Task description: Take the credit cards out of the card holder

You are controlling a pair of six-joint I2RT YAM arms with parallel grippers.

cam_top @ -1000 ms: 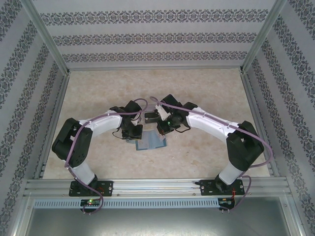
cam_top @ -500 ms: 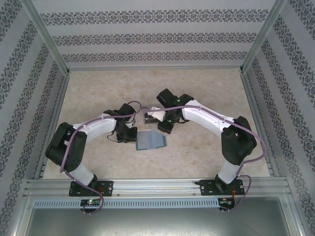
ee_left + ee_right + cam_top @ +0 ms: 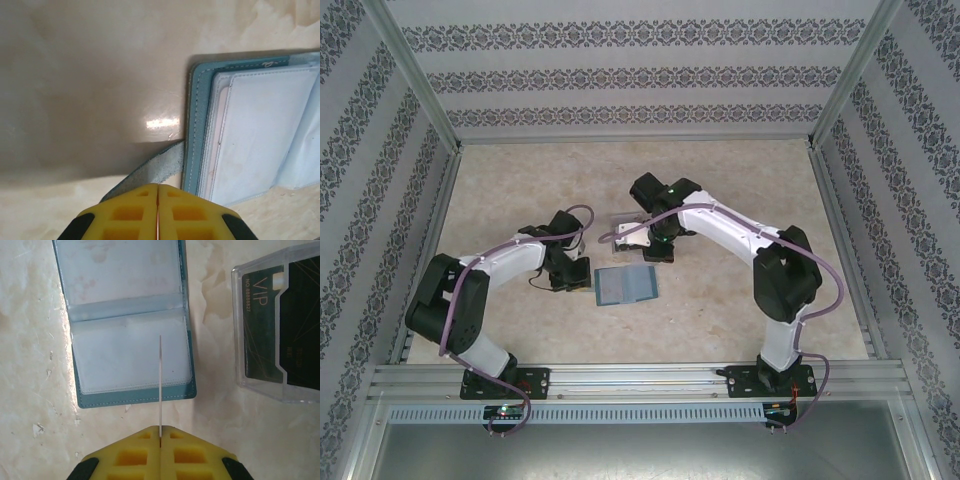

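Right pincer (image 3: 160, 430): clamped on card (image 3: 160, 382), edge-on; likely thin, stiff, slippery
Left pincer (image 3: 158, 188): closed, empty
Card holder (image 3: 130, 345): probably soft, light; pin at strap (image 3: 150, 172)

The left gripper (image 3: 158, 200) has its yellow jaws pressed together. The teal card holder (image 3: 250, 130) lies open on the table (image 3: 90, 75), its strap tab (image 3: 150, 172) reaching toward them.

Teal card holder (image 3: 129, 325) open flat, thin card (image 3: 160, 385) edge-on over it, dark card (image 3: 265, 330) beside
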